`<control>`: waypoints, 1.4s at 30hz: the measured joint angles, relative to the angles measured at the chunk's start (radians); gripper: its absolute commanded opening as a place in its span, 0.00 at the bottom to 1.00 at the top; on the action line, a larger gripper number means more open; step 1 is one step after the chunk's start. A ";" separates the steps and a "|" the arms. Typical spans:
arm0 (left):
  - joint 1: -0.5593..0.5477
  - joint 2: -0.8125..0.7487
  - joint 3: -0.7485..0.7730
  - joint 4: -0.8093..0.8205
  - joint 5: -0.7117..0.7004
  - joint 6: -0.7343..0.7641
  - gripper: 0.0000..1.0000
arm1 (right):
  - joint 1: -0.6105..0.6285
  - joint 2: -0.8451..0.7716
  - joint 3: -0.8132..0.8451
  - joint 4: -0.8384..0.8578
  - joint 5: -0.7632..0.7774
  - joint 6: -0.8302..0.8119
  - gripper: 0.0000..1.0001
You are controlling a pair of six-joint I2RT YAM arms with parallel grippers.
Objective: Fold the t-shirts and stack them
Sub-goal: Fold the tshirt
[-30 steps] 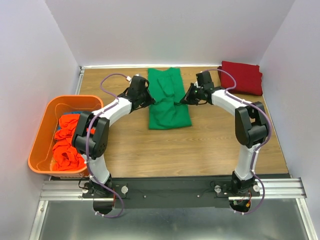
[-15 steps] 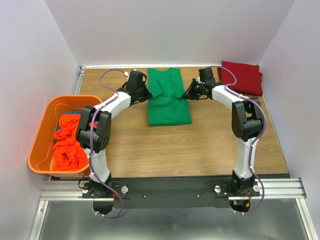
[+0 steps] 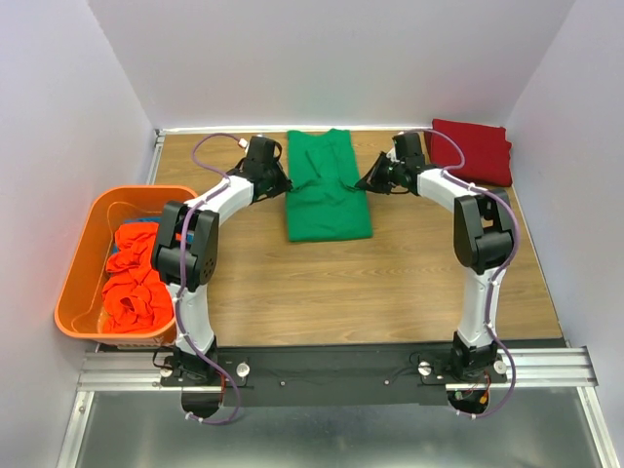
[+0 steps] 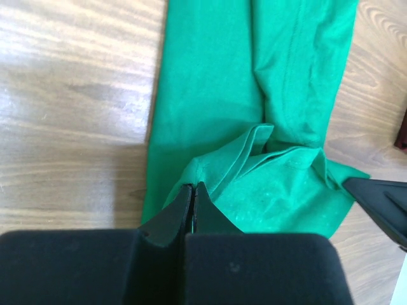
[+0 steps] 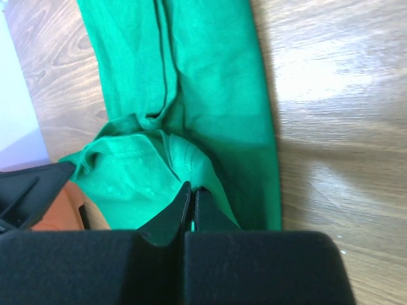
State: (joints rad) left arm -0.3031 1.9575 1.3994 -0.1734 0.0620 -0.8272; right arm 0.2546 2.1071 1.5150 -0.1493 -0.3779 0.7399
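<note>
A bright green t-shirt [image 3: 328, 195] lies as a long folded strip at the middle back of the table. My left gripper [image 3: 284, 185] is shut on the shirt's left edge, and the cloth bunches at its tips in the left wrist view [image 4: 193, 186]. My right gripper [image 3: 361, 183] is shut on the right edge, with cloth pinched in the right wrist view [image 5: 191, 186]. Between them the lifted cloth folds over the strip [image 4: 280, 184]. A folded dark red t-shirt [image 3: 473, 150] lies at the back right corner. Orange-red shirts [image 3: 132, 283] fill the bin, with a bit of blue cloth [image 3: 142, 222] behind them.
An orange plastic bin [image 3: 78, 263] stands at the left edge of the wooden table [image 3: 370, 283]. White walls close the back and both sides. The metal rail [image 3: 331, 370] with the arm bases runs along the near edge.
Both grippers have drawn the green shirt's held edges a little toward the back. The shirt now looks shorter, and both arms are stretched further back.
</note>
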 measured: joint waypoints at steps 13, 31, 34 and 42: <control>0.002 0.042 0.065 0.001 0.000 0.031 0.00 | -0.021 -0.008 -0.057 0.074 -0.032 0.020 0.07; 0.071 0.071 0.103 0.074 0.093 0.127 0.33 | -0.066 -0.014 -0.044 0.156 -0.069 -0.037 0.67; 0.068 0.029 0.090 0.088 0.117 0.119 0.09 | -0.042 -0.022 -0.046 0.157 -0.075 -0.064 0.58; -0.029 -0.023 -0.034 0.167 0.189 0.063 0.00 | 0.111 0.022 0.023 0.158 -0.132 -0.131 0.41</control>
State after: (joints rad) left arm -0.3325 1.9343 1.3659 -0.0063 0.2508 -0.7647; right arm 0.3660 2.1292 1.5375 0.0086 -0.5095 0.6086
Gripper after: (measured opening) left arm 0.003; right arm 0.446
